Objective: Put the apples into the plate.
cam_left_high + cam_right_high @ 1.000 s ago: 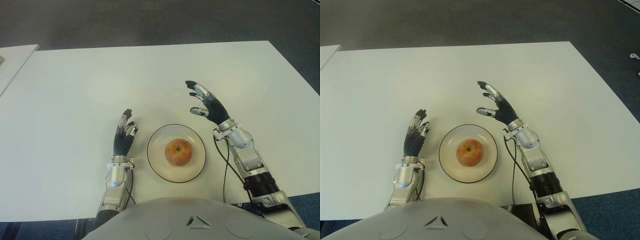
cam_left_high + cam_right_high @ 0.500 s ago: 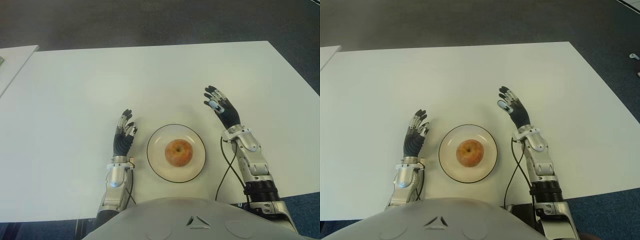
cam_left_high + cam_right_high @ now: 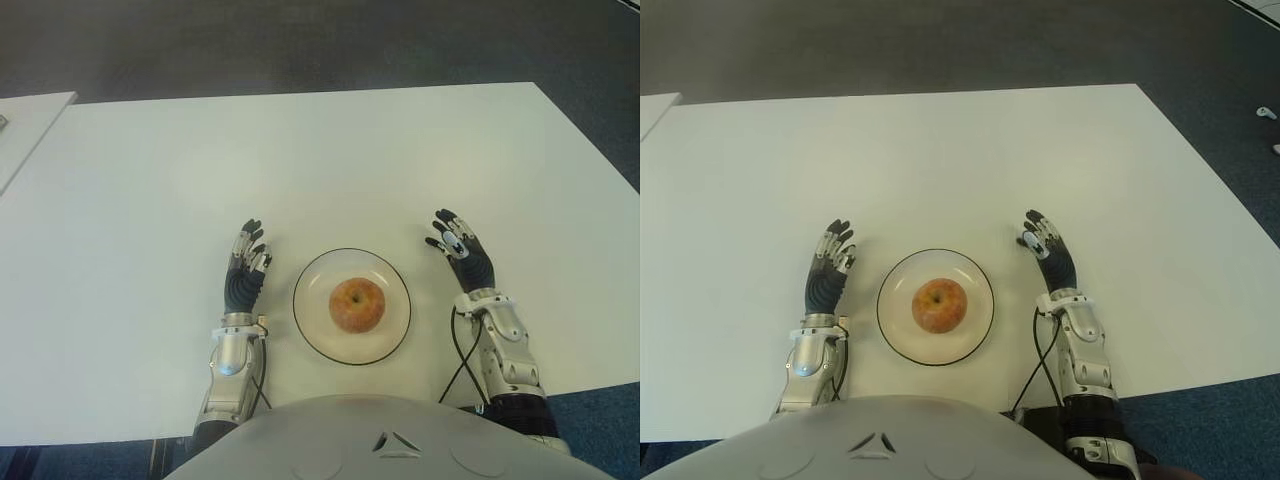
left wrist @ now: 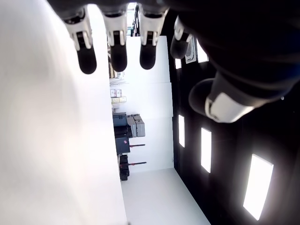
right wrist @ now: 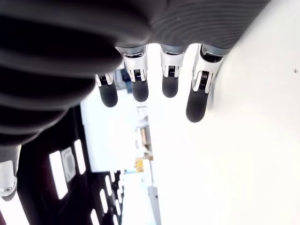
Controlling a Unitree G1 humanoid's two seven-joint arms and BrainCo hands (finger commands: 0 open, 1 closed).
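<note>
A red-yellow apple [image 3: 357, 304] sits in the middle of a white plate [image 3: 312, 322] with a dark rim, near the front edge of the white table [image 3: 300, 160]. My left hand [image 3: 247, 268] shows just left of the plate, fingers straight and spread, holding nothing. My right hand [image 3: 457, 247] shows just right of the plate, fingers also stretched out and empty. In the right wrist view the fingertips [image 5: 195, 105] point out along the table surface with nothing between them. The left wrist view shows straight fingers [image 4: 118, 54] over bare table.
A second white table corner [image 3: 30, 120] shows at the far left. Dark carpet lies beyond the far edge of the table and off its right side. A black cable [image 3: 455, 355] runs along my right forearm.
My right hand has drawn back from above and behind the plate, down to a little above the table on the plate's right. The left hand, the apple and the plate have not moved.
</note>
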